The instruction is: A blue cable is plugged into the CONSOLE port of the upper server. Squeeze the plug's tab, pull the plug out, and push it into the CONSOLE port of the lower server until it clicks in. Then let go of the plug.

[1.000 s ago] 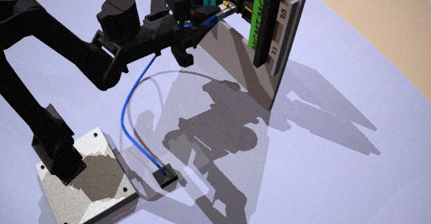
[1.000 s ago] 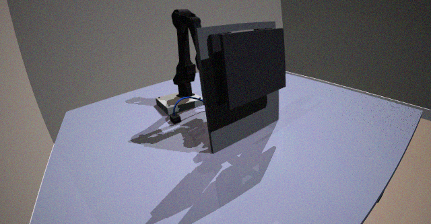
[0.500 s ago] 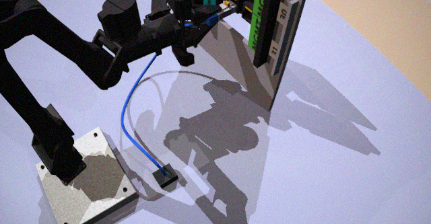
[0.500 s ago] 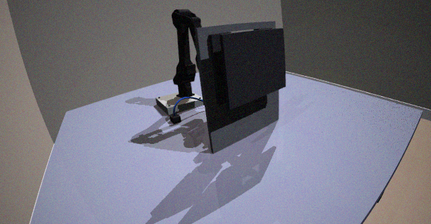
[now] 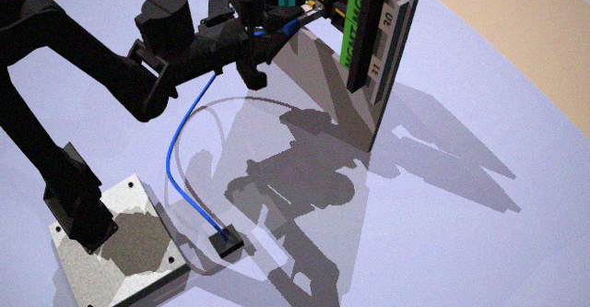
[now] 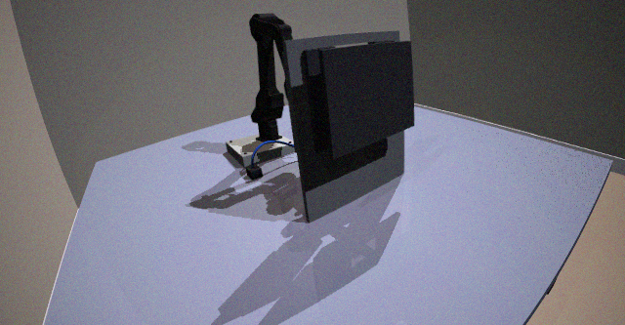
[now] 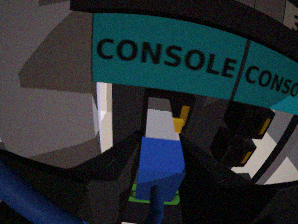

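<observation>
Wrist view: one blue plug in the end effector's grip

One blue plug [image 7: 161, 157] [image 5: 291, 27] sits at lower centre, pinched between the nearly closed fingers of the end effector [image 7: 158, 139] [image 5: 288, 23], below one full CONSOLE label [image 7: 167, 57]. Two dark ports [image 7: 249, 120] [image 7: 233, 149] stand at right. From above, one cable [image 5: 170, 152] curves to one black block [image 5: 227, 242]; in the exterior view, one upright panel [image 6: 354, 200] hides the plug.
</observation>
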Controlling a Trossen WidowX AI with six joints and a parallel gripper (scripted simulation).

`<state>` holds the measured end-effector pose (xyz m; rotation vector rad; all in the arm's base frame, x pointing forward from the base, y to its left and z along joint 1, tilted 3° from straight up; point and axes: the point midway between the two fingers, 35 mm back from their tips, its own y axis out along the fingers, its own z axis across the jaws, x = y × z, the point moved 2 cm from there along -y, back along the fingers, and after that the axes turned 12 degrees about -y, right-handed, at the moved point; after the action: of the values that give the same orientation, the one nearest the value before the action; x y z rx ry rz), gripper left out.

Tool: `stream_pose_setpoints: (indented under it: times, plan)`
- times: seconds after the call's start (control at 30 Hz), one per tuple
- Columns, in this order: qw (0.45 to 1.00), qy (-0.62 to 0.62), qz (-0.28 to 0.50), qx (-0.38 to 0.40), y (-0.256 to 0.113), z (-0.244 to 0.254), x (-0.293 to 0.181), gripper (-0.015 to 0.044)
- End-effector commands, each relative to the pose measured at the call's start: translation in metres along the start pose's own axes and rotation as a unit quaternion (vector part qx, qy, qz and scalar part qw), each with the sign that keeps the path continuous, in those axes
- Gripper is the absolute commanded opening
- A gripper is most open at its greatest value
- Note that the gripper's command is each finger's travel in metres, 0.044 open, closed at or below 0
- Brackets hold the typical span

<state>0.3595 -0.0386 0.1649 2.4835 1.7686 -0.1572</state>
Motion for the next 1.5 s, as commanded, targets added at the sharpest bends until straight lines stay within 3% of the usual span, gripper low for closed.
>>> stream_pose_setpoints:
  times: [0.0,1.47]
  plan:
    - [1.0,0.001,-0.002,-0.005,0.0016,-0.0027,0.0007,0.0]
    - [1.0,0.002,-0.002,-0.006,0.0074,-0.0034,0.0017,0.0]
